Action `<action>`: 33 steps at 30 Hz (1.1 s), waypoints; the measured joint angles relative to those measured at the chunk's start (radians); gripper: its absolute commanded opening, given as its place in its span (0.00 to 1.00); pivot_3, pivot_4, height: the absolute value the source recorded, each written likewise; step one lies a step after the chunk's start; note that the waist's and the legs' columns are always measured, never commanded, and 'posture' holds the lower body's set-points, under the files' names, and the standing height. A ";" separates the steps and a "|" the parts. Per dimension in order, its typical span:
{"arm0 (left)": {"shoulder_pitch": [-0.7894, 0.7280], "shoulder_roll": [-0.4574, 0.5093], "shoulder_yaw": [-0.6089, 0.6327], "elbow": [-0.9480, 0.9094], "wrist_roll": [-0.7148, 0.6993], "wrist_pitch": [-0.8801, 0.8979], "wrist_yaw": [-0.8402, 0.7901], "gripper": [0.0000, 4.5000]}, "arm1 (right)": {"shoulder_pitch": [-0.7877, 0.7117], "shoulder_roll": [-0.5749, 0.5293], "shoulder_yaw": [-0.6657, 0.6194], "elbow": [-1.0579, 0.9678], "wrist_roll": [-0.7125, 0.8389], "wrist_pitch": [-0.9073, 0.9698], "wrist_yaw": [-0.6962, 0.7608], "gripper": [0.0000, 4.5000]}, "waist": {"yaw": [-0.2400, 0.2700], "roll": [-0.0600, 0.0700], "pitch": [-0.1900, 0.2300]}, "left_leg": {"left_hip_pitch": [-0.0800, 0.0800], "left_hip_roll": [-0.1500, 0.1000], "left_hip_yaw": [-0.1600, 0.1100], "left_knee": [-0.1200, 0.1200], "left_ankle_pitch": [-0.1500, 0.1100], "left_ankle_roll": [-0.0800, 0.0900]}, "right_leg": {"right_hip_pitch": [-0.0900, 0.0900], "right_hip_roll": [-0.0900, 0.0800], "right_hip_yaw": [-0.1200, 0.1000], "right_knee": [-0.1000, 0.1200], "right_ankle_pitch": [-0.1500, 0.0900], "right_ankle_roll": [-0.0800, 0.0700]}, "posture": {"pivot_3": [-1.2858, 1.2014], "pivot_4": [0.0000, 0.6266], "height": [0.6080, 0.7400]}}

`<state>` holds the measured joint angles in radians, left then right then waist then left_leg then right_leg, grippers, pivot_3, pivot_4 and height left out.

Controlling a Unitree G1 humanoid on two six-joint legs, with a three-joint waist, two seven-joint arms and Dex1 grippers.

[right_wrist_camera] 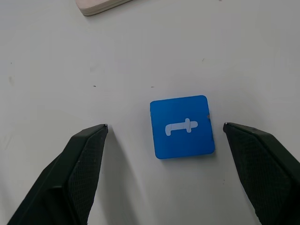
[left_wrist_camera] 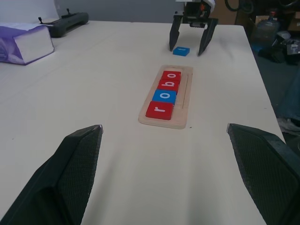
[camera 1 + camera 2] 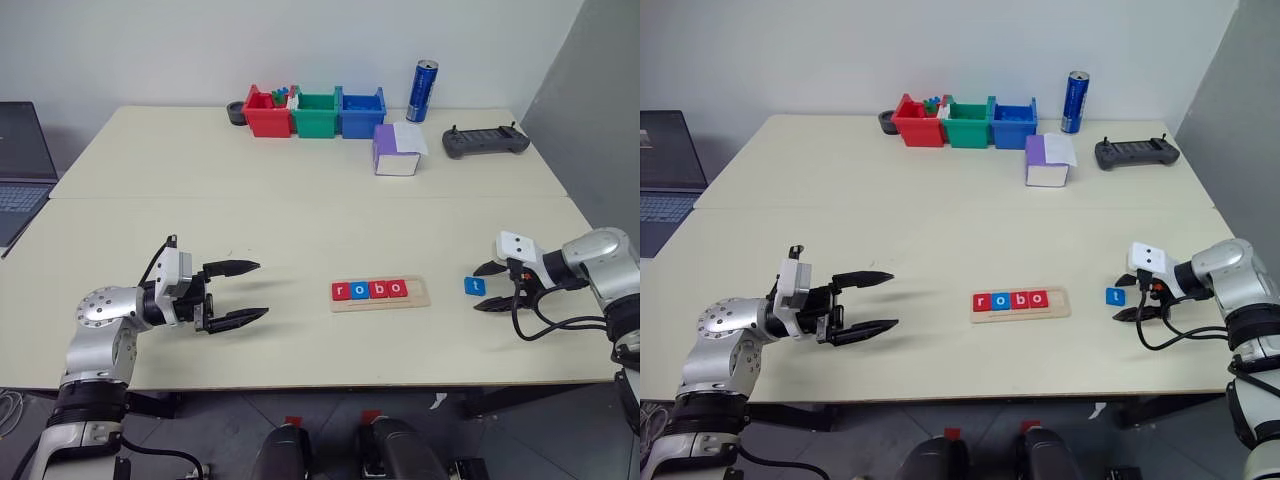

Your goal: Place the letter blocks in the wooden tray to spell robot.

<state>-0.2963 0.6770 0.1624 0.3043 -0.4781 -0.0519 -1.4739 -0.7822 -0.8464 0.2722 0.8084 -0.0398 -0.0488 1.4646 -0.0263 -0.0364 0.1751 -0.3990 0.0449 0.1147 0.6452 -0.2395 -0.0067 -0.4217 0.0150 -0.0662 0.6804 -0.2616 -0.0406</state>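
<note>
Now the blue t block [image 1: 182, 127] lies flat on the pale surface [image 3: 300, 210] between the right end effector's [image 3: 489, 287] spread fingers, just right of the wooden tray [image 3: 380, 293], which holds r, o, b, o. Its last slot is vacant. The left end effector [image 3: 236, 292], also spread, hangs well apart. A white wall stands behind.

Cream table [image 3: 300, 200]: wooden tray [image 3: 380, 293], blue t block [image 3: 475, 285], bins [image 3: 315, 112], can [image 3: 422, 91].

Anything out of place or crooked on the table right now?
Only the blue t block: it lies flat on the table right of the tray, whose last slot is empty after r-o-b-o. The open right gripper straddles it. The four placed blocks sit straight.
</note>
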 measured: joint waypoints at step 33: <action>-0.006 -0.010 0.000 0.016 0.003 -0.015 -0.002 1.00 | -0.069 0.140 0.115 -0.378 -0.052 0.145 0.038 0.32 | -0.001 0.001 0.000 | 0.000 0.000 0.000 0.000 0.000 0.000 | -0.001 0.000 0.000 0.001 0.000 0.000 | 0.52 0.24 1.00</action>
<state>-0.3027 0.6670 0.1621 0.3203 -0.4747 -0.0665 -1.4761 -0.8516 -0.7060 0.3870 0.4306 -0.0917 0.0964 1.5025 -0.0277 -0.0359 0.1751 -0.3993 0.0452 0.1146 0.6457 -0.2394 -0.0069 -0.4223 0.0149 -0.0664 0.6813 -0.2615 -0.0410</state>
